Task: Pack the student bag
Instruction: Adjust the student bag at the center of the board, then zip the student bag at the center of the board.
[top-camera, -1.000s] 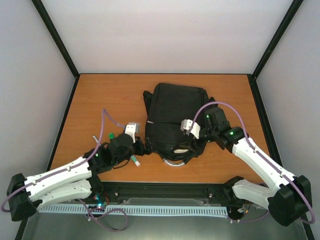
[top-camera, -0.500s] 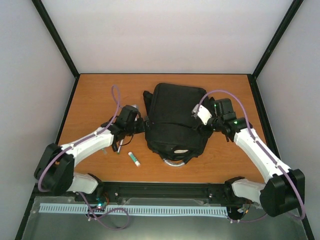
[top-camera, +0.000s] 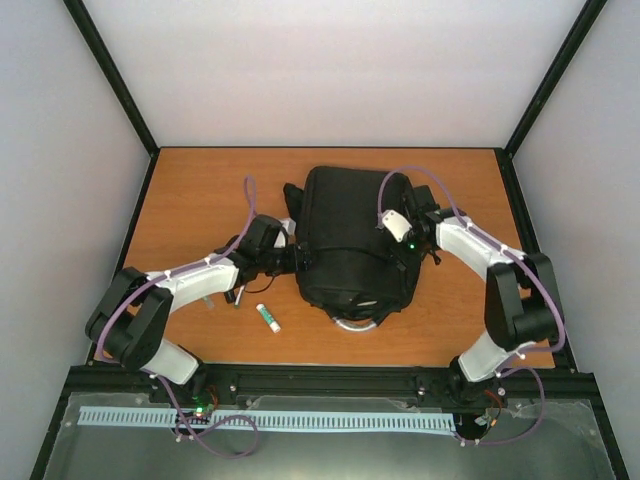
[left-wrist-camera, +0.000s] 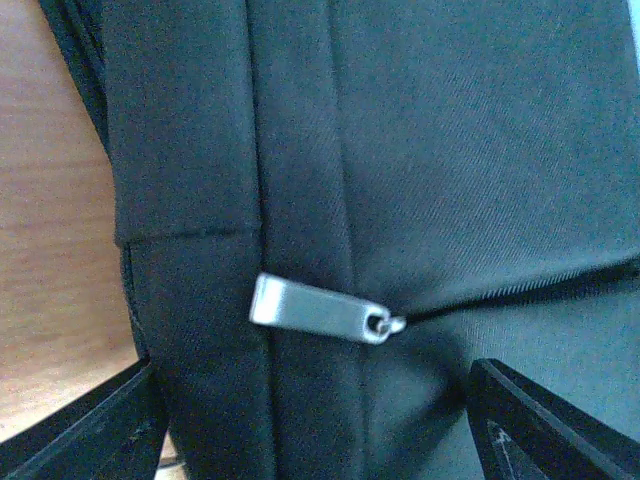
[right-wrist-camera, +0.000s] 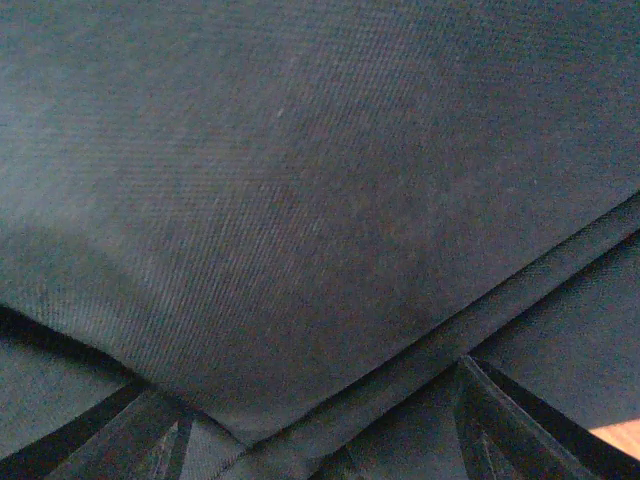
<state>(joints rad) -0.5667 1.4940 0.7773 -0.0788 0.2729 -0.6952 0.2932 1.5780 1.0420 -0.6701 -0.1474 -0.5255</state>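
Observation:
The student bag (top-camera: 350, 235), a large black backpack, lies in the middle of the table with its grey loop handle (top-camera: 350, 323) toward the near edge. My left gripper (top-camera: 291, 256) is at the bag's left side. In the left wrist view it (left-wrist-camera: 320, 440) is open, with black fabric (left-wrist-camera: 480, 150) and a silver zip pull (left-wrist-camera: 315, 310) just ahead of its fingertips (left-wrist-camera: 100, 430). My right gripper (top-camera: 405, 246) is over the bag's right side. In the right wrist view it (right-wrist-camera: 330, 440) is open, close against the bag's fabric (right-wrist-camera: 300, 180), holding nothing.
A white stick with a green label band lies on the wooden table (top-camera: 190, 190) left of the bag's near end. A white pen-like item (top-camera: 236, 295) and a small pale item (top-camera: 209, 302) lie beside my left forearm. Black frame rails border the table.
My left arm came down at the bag's left side. My right gripper moved farther back along the bag's right side. The bag shifted slightly.

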